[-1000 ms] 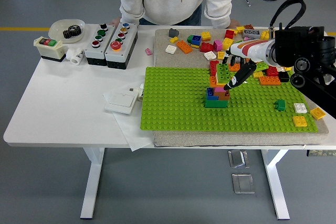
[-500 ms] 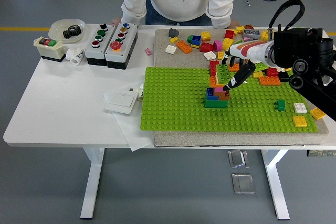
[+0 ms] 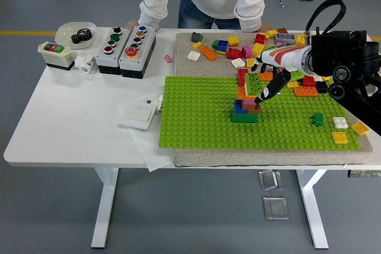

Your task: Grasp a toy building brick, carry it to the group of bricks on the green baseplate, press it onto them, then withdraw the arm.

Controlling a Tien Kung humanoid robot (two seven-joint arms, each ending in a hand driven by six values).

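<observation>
Right hand (image 3: 269, 85) over brick stack (image 3: 246, 110), green baseplate (image 3: 196, 124)

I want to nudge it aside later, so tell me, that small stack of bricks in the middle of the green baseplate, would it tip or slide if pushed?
The stack of bricks probably wouldn't slide: it sits on the studded green baseplate. It looks rigid and light, being small plastic bricks. Several layers high, it might snap apart or lever off under a sideways push near the top, where the right hand is.

Bright, even light from overhead; the white bench (image 3: 71, 123) shows no glare. A soft shadow lies on the grey floor (image 3: 196, 212) beneath it. Focus is sharp throughout, edges undistorted.
</observation>
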